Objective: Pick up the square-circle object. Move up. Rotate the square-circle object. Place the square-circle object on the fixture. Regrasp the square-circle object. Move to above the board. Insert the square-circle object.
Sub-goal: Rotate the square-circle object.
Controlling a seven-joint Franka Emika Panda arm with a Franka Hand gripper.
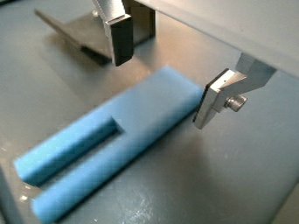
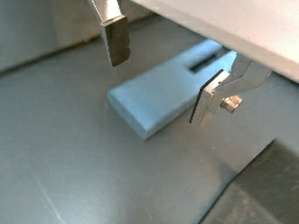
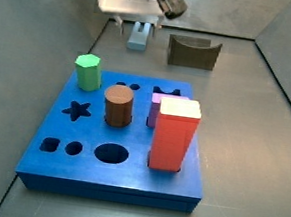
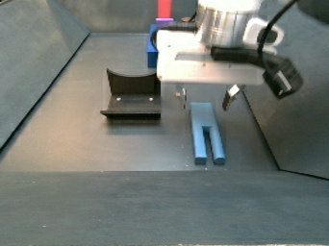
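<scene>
Task at its first step; nothing is picked up yet. Going by the side view with the board nearest: its holes sit close to you, the peg lies flat on the tabletop at 12 o'clock beyond it, fixture at 1 o'clock, empty. Your claw hangs over the peg's end, fingers apart, gripping nothing. Lift, rotate, fixture rest, regrasp and insertion remain.

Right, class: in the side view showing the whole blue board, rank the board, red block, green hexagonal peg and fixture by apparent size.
1. board
2. red block
3. fixture, though it sits farther back
4. green hexagonal peg.

The gripper hangs open behind them.
</scene>
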